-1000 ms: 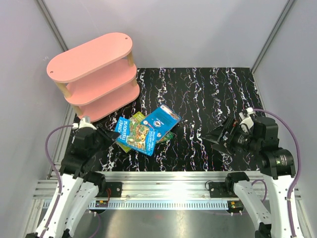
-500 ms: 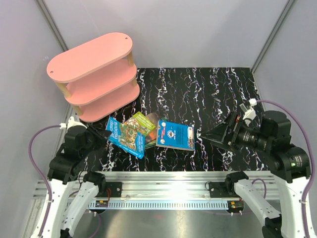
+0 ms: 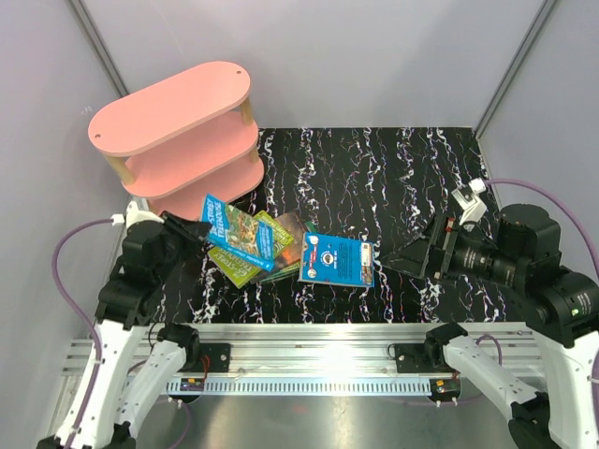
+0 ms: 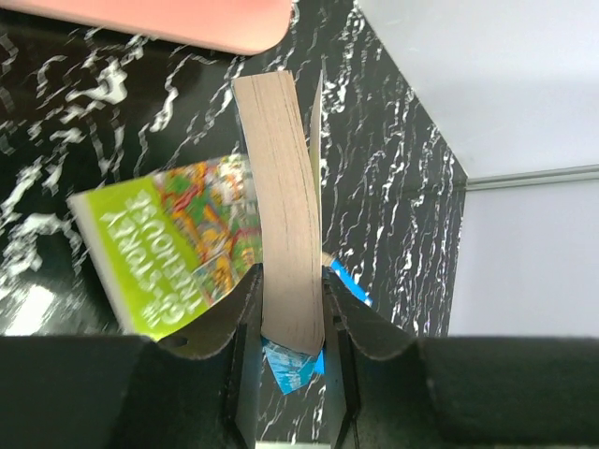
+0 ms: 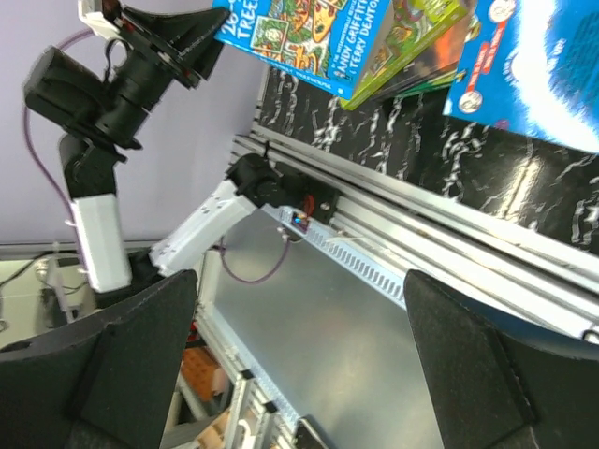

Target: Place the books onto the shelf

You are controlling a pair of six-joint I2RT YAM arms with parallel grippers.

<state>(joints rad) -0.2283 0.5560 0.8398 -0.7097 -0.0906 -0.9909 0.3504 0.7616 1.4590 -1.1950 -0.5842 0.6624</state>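
Moved: The left gripper [image 3: 198, 228] has lifted the held book [image 3: 239, 232] off the pile and swung it toward the shelf [image 3: 173, 140]. The blue book [image 3: 337, 259] has slid right and now lies flat. The right gripper [image 3: 412, 254] has pulled back a bit.
Top view: The held book hangs in the air just beside the bottom board of the shelf, one end tipped up. The green book [image 3: 245, 268] and the dark book [image 3: 294, 236] lie under it on the table [image 3: 374, 178]. The blue book touches them on the right. No book is on the shelf yet.
Left wrist view: The fingers [image 4: 225, 318] are narrow and pinch the held book [image 4: 285, 234] by one end. Its pale page edge stands up between them and bends a little. The pink shelf [image 4: 187, 23] is at the top left.
Right wrist view: The fingers [image 5: 122, 346] stand wide apart with nothing between them. They point at the books from the right.
Book feel: I think each book is thin, light and floppy, with a shiny cover that could slip.
Where to hold: Best on the stiff spine side, well in from the edge, so the book droops less when it slides onto a board.
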